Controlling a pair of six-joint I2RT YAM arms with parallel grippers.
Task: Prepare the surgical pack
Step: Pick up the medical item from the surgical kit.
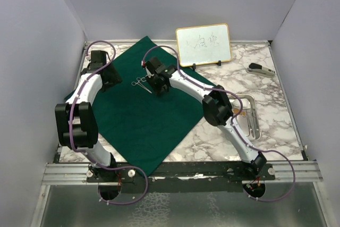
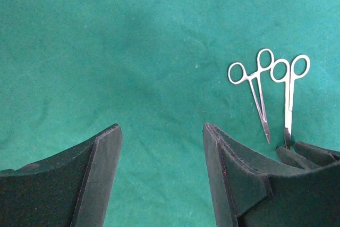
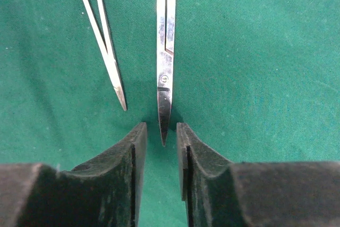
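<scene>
One scissors [image 3: 165, 51] tip | between right tool [image 3: 161, 136] jaws | on cloth [image 3: 255, 51]

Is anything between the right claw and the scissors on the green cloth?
Nothing visible. The tip of the scissors lies between the fingers of the right claw; the second instrument lies alongside, clear of it.

Dark green cloth [image 1: 143, 126], plain; silver scissors [image 3: 164, 67] and forceps [image 3: 110, 62]; table [image 1: 276, 94] marbled white with grey veins; gold-framed whiteboard [image 1: 203, 44].
</scene>
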